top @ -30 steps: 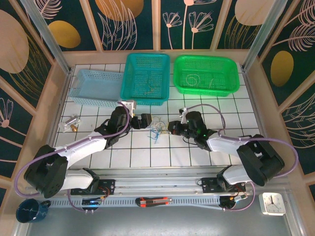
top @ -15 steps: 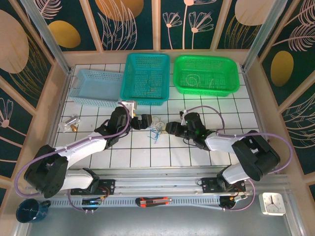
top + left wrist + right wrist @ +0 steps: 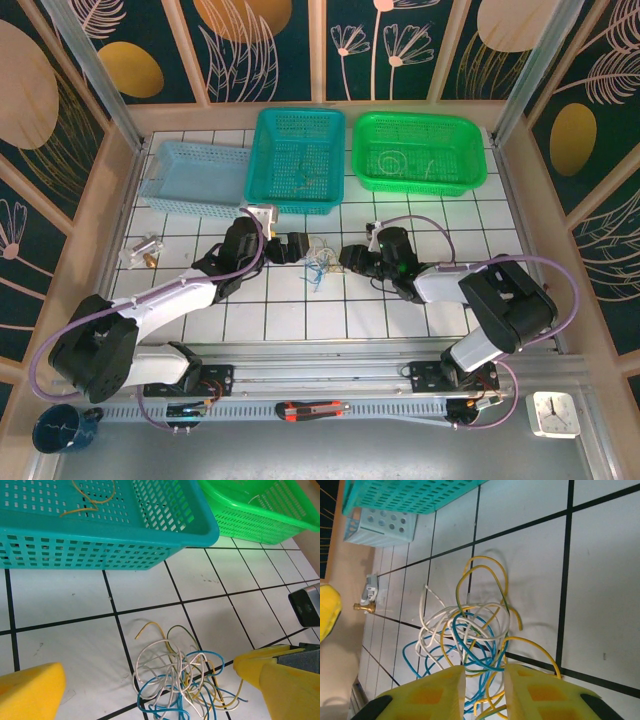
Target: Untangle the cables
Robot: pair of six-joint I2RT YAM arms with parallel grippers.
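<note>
The cables (image 3: pixel 318 262) lie mid-desk (image 3: pixel 300 312), between the wide-open left hand (image 3: pixel 298 247) and the right hand (image 3: pixel 485 680), whose pads stand narrowly parted around some strands.

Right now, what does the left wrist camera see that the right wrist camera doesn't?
Left wrist, not right wrist: the green basket and a loose orange wire lying inside the teal basket. Right wrist, not left wrist: the light blue basket and a small brass-tipped fitting on the tiles. Both: the tangled cables lying on the white tiles, and part of the teal basket.
</note>
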